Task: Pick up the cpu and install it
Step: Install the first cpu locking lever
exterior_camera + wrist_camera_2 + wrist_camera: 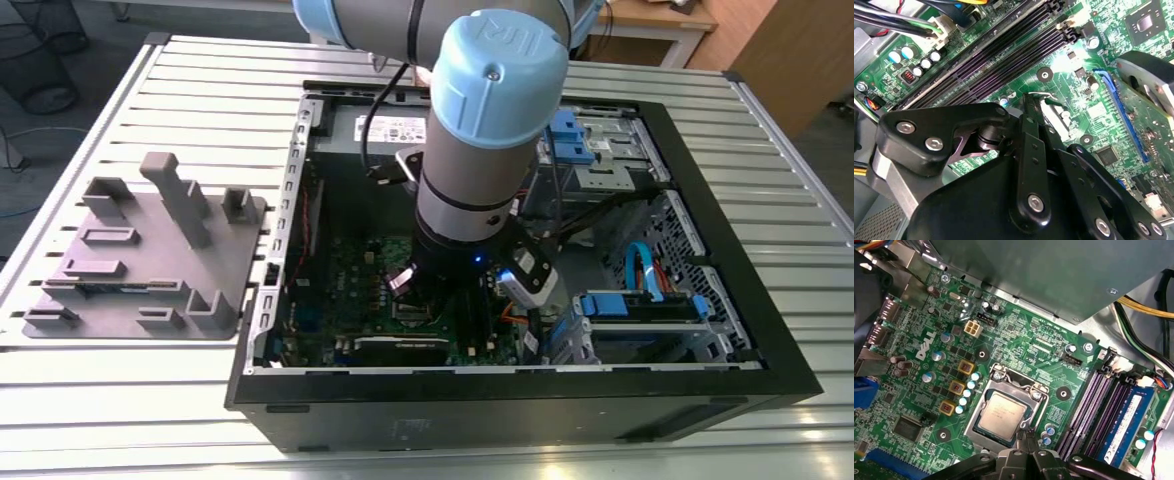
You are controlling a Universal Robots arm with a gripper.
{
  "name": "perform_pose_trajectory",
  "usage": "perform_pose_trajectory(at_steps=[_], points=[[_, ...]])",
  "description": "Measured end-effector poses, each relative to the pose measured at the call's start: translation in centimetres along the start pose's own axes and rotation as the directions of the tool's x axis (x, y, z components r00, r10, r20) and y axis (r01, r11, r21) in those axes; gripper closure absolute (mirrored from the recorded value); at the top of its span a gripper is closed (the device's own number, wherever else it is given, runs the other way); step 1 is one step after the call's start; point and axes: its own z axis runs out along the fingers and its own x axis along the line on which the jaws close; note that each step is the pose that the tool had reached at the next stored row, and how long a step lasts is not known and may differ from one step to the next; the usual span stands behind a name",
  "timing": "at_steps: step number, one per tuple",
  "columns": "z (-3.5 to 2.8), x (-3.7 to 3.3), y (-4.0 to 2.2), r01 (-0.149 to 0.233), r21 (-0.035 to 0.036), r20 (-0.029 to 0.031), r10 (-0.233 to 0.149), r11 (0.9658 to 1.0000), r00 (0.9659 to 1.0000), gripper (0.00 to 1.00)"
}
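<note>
The cpu [1000,412], a small square chip with a pale metal top, lies flat inside the metal-framed socket [1004,376] on the green motherboard [1019,335]. My gripper [1026,436] hovers at the socket's edge beside the chip, its black fingers pressed together with nothing between them. In the second wrist view the gripper [1030,100] points down at the board close to a thin metal lever [1046,98]. In the exterior view the arm [467,190] reaches down into the open computer case [534,400], over the motherboard [354,262].
Dark memory slots [1094,405] and a blue memory stick [1126,420] run beside the socket. Yellow and black cables [1144,307] hang near the case wall. Blue drive brackets [647,305] fill the case's right side. Grey holder blocks [147,250] sit outside the case on the exterior view's left.
</note>
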Motion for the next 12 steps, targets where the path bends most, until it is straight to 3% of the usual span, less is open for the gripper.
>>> perform_pose_trajectory(at_steps=[12], points=[[0.10,-0.15,-0.08,0.000,0.0001,0.0001,0.000,1.0000,1.0000,0.89]])
